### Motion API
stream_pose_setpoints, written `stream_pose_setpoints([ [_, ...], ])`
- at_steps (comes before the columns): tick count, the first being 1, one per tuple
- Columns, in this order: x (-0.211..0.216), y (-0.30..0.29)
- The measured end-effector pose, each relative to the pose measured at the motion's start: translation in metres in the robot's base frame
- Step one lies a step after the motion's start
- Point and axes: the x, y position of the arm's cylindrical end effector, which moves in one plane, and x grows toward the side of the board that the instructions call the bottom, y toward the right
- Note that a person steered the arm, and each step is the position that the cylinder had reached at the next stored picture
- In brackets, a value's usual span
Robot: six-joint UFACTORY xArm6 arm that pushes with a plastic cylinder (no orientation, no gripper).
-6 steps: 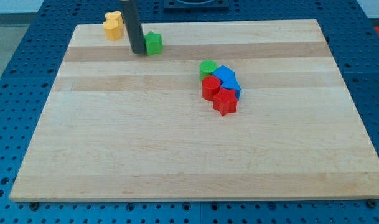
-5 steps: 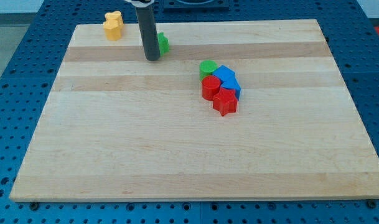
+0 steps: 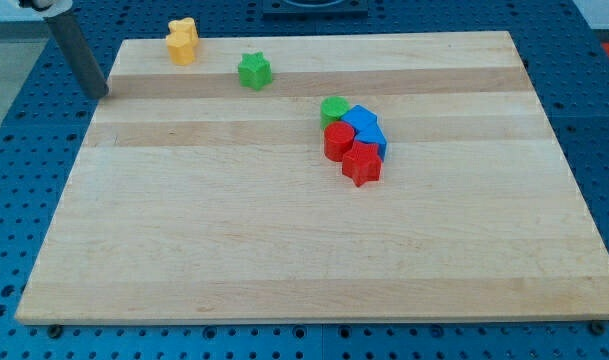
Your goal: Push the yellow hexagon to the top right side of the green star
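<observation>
Since the earlier frames my tip (image 3: pixel 97 94) has moved far to the view's left: it stood just beside the green star, and now it is at the left edge of the wooden board (image 3: pixel 284 250), well apart from every block and touching none of them. This arm has no jaws — it ends in a plain dark rod, so nothing is gripped or held. Nearest to the view's bottom is a tight cluster right of the board's centre: a red star (image 3: pixel 362 165) in front, a second red block (image 3: pixel 337 139) touching it on the left, two blue blocks (image 3: pixel 367 127) pressed together on the right, and a green round block (image 3: pixel 334 108) at the back of the group. Farther up and to the left stands the green star (image 3: pixel 254 70), alone. Farthest away, near the board's top left corner, is a yellow heart, with the yellow hexagon (image 3: pixel 183 41) just in front of it — it lies up and to the left of the green star, with clear wood between them.
</observation>
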Motion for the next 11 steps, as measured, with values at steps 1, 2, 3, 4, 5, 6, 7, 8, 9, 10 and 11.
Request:
stream_pose_setpoints([
  [1, 0.000, 0.000],
  [2, 0.001, 0.000],
  [3, -0.011, 0.000],
  [4, -0.078, 0.000],
  [5, -0.112, 0.000],
  [6, -0.116, 0.012],
  [7, -0.115, 0.030],
  [8, -0.112, 0.043],
  [9, -0.108, 0.055],
  [10, -0.108, 0.066],
  [11, -0.105, 0.080],
])
